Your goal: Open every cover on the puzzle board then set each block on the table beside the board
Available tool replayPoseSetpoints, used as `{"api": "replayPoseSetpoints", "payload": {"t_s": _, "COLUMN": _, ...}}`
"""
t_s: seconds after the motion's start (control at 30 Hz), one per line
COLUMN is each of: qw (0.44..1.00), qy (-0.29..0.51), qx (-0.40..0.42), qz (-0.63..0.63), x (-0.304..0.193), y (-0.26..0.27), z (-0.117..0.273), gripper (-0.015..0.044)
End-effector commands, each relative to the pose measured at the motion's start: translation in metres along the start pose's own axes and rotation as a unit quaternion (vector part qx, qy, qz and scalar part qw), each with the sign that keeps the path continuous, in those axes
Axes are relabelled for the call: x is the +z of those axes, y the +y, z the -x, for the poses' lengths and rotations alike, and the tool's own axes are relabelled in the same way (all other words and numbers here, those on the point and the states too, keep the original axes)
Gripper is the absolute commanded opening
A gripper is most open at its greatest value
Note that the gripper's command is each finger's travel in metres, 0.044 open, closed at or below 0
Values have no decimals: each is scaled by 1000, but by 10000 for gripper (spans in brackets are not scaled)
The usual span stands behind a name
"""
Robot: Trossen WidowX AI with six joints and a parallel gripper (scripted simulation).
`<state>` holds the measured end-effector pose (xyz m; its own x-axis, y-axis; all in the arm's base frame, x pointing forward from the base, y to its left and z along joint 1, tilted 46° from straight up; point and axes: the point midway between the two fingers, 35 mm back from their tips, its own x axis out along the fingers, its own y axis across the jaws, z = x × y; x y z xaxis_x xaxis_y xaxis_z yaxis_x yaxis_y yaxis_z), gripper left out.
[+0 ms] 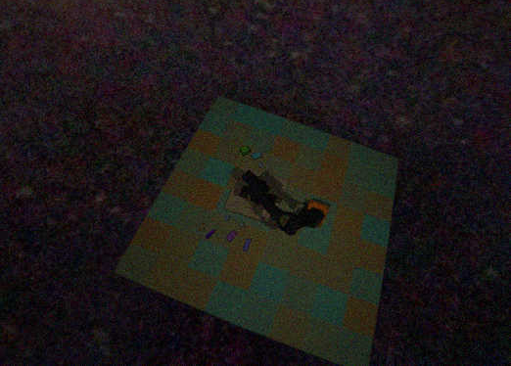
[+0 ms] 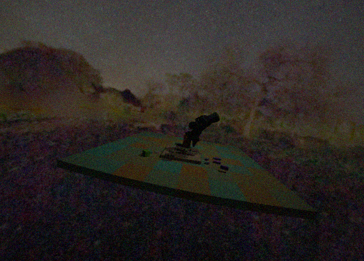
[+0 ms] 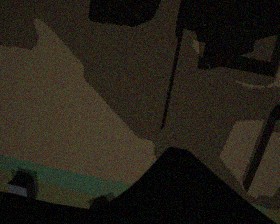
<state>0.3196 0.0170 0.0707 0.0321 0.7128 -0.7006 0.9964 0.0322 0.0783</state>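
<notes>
The pale puzzle board (image 1: pixel 237 205) (image 3: pixel 60 100) lies mid-table, largely in the arm's shadow. My gripper (image 2: pixel 187 144) (image 3: pixel 175 157) is shut and empty, low over the board; its height above it cannot be told. The wrist view shows thin dark bars on the board; which covers stand open cannot be told. Beside the board lie a green block (image 1: pixel 245 151) (image 2: pixel 146 153), a light blue block (image 1: pixel 256 156), a dark purple block (image 1: pixel 210 234), a violet block (image 1: pixel 231 236) and a blue-violet block (image 1: pixel 247 245). Wells under the arm are hidden.
The arm hangs in the air, its free upper end at the board's right in the top view, and reaches across it. Several tiny pieces lie near the blocks. The patchwork table (image 1: pixel 294 295) (image 2: pixel 167 179) ends in open edges. The light is very dim.
</notes>
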Motion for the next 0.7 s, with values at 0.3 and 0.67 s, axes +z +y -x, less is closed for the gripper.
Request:
{"api": "replayPoseSetpoints", "payload": {"t_s": 0.3, "qw": 1000, "qy": 2, "qx": 0, "qz": -3, "x": 0, "y": 1, "z": -13, "gripper": 0}}
{"api": "replayPoseSetpoints", "payload": {"t_s": 0.67, "qw": 1000, "qy": 2, "qx": 0, "qz": -3, "x": -1, "y": 1, "z": -24, "gripper": 0}}
